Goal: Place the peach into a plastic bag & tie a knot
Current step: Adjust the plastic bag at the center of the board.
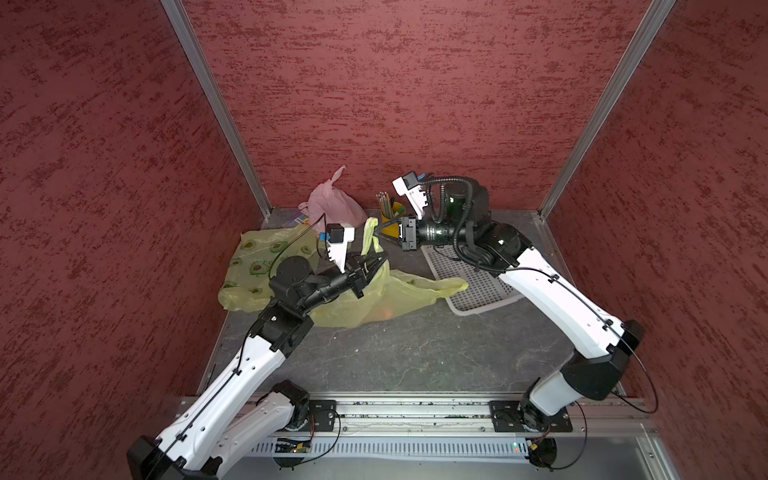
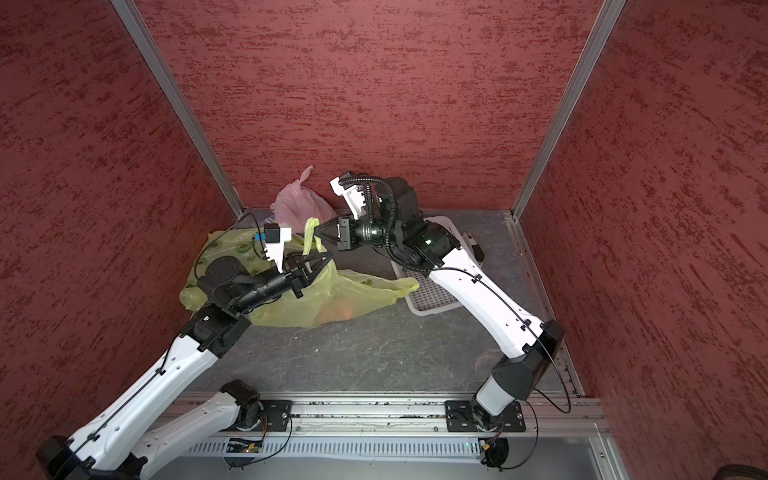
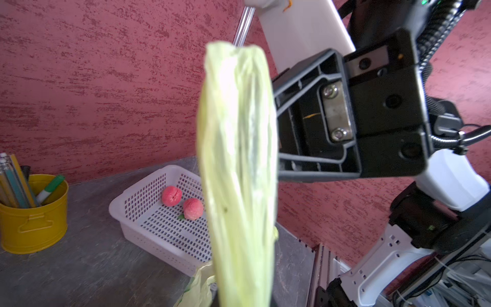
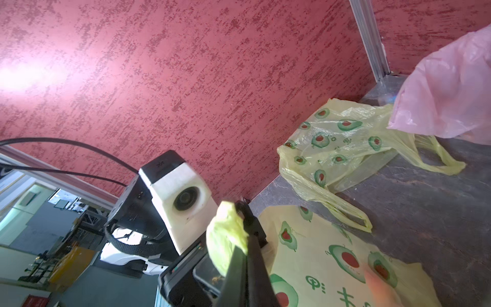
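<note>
Just past the front rail [image 1: 415, 409], the grey tabletop [image 1: 415, 357] lies open across its whole width up to the near edge of the yellow-green plastic bag [image 1: 357, 309]. The peach [image 1: 385, 309] shows as an orange glow through the film, low in the bag on the table. One bag corner laps onto the near-left rim of the white basket [image 1: 478, 286]. The left gripper [image 1: 381, 264] sits at the bag's gathered top, its jaws nearly shut on the film. Just beyond it, the right gripper [image 1: 376, 233] has its jaws together on the bag's upright handle strip [image 3: 239, 159]. Two basket peaches [image 3: 172, 196] lie side by side in the basket. Farthest back, a second avocado-print bag [image 1: 257, 257] hugs the left wall, with the pink bag [image 1: 332, 203] and the yellow pencil cup [image 1: 390, 214] near the back wall.
</note>
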You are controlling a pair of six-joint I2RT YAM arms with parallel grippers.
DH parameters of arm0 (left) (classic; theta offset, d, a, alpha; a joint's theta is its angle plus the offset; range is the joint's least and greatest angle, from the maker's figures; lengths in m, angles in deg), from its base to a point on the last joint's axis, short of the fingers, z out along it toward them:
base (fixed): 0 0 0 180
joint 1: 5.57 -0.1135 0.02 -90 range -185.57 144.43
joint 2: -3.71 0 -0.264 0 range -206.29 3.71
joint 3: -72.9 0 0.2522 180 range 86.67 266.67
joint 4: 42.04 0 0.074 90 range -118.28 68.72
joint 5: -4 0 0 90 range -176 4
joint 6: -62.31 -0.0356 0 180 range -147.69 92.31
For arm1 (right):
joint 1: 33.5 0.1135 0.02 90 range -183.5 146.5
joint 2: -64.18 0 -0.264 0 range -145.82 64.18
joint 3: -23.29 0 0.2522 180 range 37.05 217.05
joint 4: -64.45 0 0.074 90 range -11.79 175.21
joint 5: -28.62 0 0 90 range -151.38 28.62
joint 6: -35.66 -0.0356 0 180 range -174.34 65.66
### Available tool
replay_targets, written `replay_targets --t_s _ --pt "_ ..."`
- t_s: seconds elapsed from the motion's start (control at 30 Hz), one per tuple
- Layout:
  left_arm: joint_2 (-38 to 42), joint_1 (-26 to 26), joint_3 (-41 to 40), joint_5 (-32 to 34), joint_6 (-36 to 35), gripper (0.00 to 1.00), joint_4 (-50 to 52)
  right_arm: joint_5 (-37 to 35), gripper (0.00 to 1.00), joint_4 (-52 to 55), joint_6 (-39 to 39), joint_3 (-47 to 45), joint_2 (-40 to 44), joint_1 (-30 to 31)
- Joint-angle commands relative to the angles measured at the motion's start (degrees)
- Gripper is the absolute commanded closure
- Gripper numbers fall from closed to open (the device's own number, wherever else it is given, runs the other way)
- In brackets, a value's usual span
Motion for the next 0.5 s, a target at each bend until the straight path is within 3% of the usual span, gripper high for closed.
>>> replay_targets --t_s 0.0,0.03,0.13,0.47 --pt "-0.2 -0.7 -2.7 -1.0 2.5 0.41 1.0 -0.2 1.00 -3.0 -0.2 2.2 1.1 0.1" --pt "-0.1 -0.8 -3.3 -0.5 2.4 0.35 1.2 -0.7 1.00 -2.1 0.2 2.6 0.5 0.0" --pt "0.5 -0.8 -4.4 2.2 0.6 0.30 4.0 -2.3 1.00 0.5 1.3 4.5 -1.7 0.0" --pt "3.3 -0.3 -3.1 17.3 -6.3 0.27 16.0 -0.8 1.00 -1.0 -1.2 7.5 -6.3 0.3"
